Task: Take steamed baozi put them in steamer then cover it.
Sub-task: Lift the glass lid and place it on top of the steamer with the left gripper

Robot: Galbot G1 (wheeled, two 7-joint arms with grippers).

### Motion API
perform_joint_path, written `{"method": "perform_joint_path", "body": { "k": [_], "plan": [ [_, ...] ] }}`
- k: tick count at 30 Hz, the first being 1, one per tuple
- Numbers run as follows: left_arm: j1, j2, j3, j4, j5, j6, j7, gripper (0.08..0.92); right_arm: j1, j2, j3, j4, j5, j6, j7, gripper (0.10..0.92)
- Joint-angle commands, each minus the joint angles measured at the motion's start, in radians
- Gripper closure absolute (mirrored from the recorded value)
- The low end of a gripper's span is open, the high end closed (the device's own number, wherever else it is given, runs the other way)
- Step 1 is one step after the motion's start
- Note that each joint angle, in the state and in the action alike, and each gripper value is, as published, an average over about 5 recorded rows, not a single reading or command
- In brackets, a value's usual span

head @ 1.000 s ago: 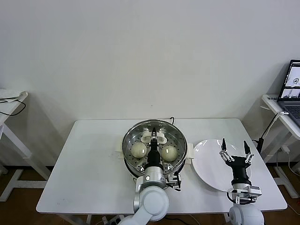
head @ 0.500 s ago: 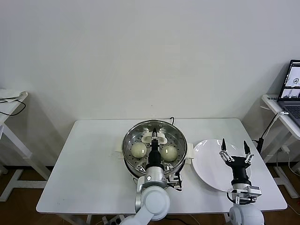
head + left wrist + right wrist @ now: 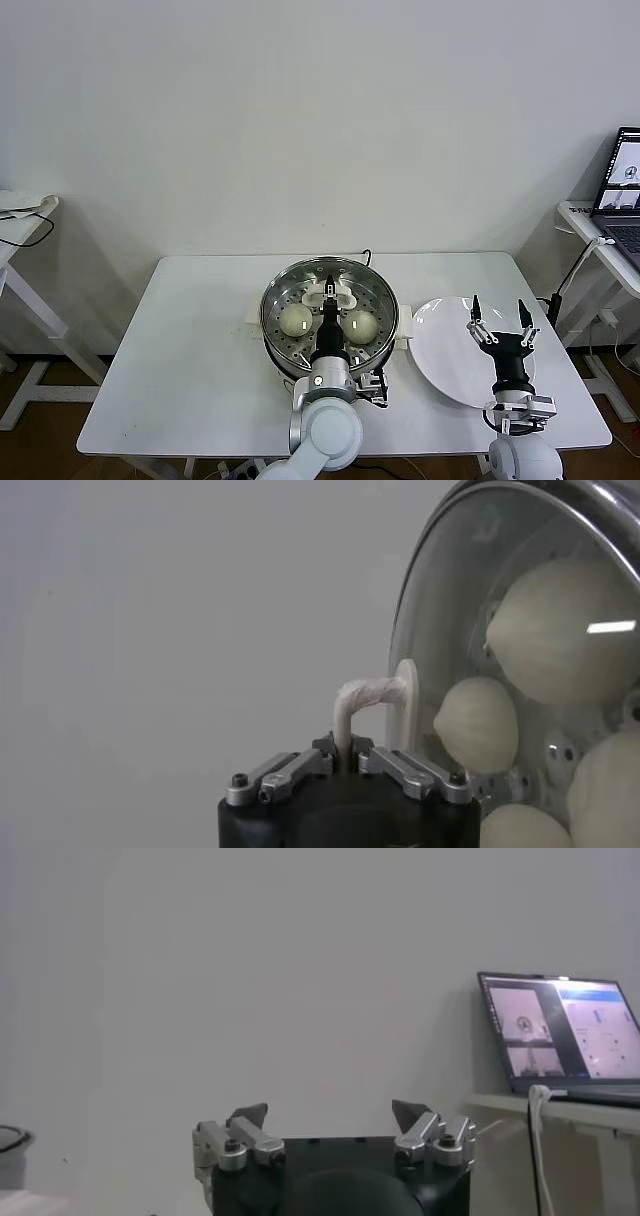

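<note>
Nothing much has shifted since the earlier frames — the left gripper [image 3: 329, 287] stays clenched on the white handle of the cover [image 3: 480, 630], which sits over the steamer [image 3: 270, 325] with the steamed baozi [image 3: 296, 319] inside. The right gripper [image 3: 499, 320] hovers spread above the plate [image 3: 440, 345] to the right. Judgement: check the rim seats evenly all round, then release straight up — no sideways drag.

The large round steamer [image 3: 330, 318] is shiny polished steel under a clear glossy glass cover [image 3: 520, 670] with a matt white handle [image 3: 372, 702], the pale baozi [image 3: 555, 630] look smooth and doughy, and the table [image 3: 190, 360] is matt white.
</note>
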Motion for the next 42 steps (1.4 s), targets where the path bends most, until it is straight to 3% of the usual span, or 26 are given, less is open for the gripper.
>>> {"method": "perform_joint_path", "body": {
  "k": [1, 14, 30, 36, 42],
  "plan": [
    [0.0, -0.004, -0.003, 0.007, -0.006, -0.025, -0.004, 0.812, 0.0, -0.001, 0.0, 0.0, -0.001, 0.0, -0.001, 0.203],
    [0.015, -0.001, -0.005, -0.007, -0.005, -0.043, -0.011, 0.791, 0.0, -0.003, -0.002, -0.002, -0.005, 0.001, -0.001, 0.203],
    [0.101, 0.136, -0.014, -0.192, -0.029, -0.049, -0.02, 0.355, 0.007, -0.016, -0.002, -0.032, -0.005, 0.016, -0.002, 0.203],
    [0.156, 0.183, -0.018, -0.299, -0.041, -0.047, -0.022, 0.306, 0.025, -0.016, -0.012, -0.05, -0.005, 0.016, -0.002, 0.203],
    [0.243, 0.25, -0.062, -0.458, -0.09, -0.05, -0.036, 0.186, 0.04, -0.02, -0.018, -0.068, -0.004, 0.015, -0.002, 0.203]
  ]
}}
